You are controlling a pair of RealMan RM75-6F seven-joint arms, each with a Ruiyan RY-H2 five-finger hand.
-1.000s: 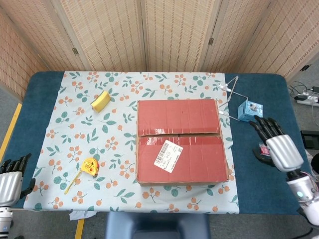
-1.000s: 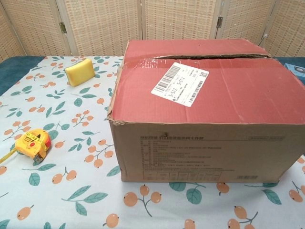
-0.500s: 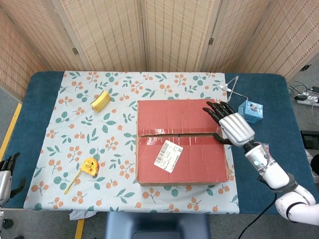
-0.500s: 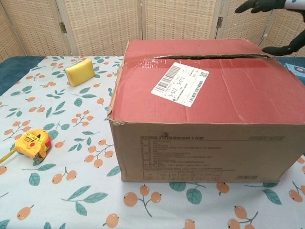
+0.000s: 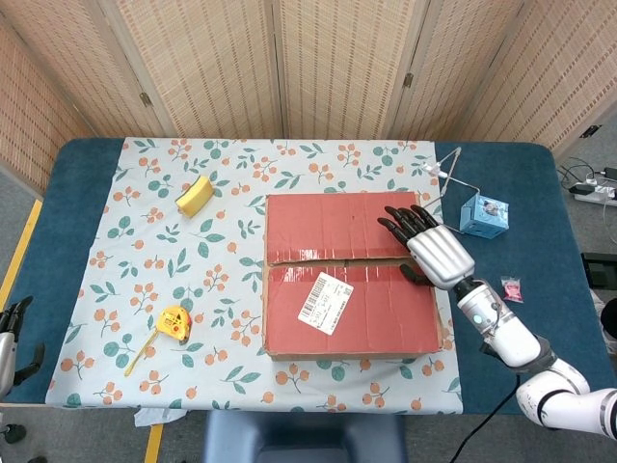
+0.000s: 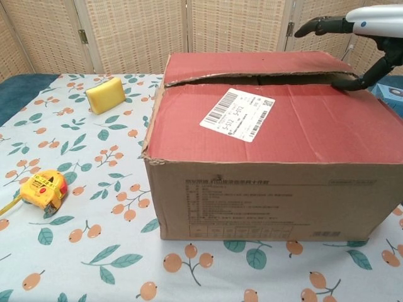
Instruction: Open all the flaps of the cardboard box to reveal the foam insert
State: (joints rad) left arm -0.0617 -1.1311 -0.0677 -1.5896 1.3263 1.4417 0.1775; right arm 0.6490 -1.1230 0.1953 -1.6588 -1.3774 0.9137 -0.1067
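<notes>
1. Two flaps of the cardboard box (image 5: 352, 275) are seen meeting at a centre seam; the box stands on the patterned cloth (image 5: 145, 270) near the middle of the bench (image 5: 501, 174), slightly toward the right side.
2. The right robot hand (image 5: 429, 253) is held over the right end of the seam, fingers extended across the far flap (image 6: 252, 65), thumb at the seam edge. Nothing is seen to be gripped; a firm pinch on the flap cannot be confirmed.
3. The left robot hand (image 5: 12, 333) is only partly visible at the bench's left edge, well away from the box; its state cannot be told.
4. In the chest view the far flap is seen slightly raised, a dark gap showing under it. The foam insert is not yet visible.
5. Judgement: the flap is best hooked under its free edge and swung up and away about its far crease, with the pull kept along the edge to avoid tearing.
6. Materials: box top red and matte, with a white barcode label (image 6: 237, 113); sides plain brown corrugated board, near-left corner frayed. Flaps judged stiff but bendable.
</notes>
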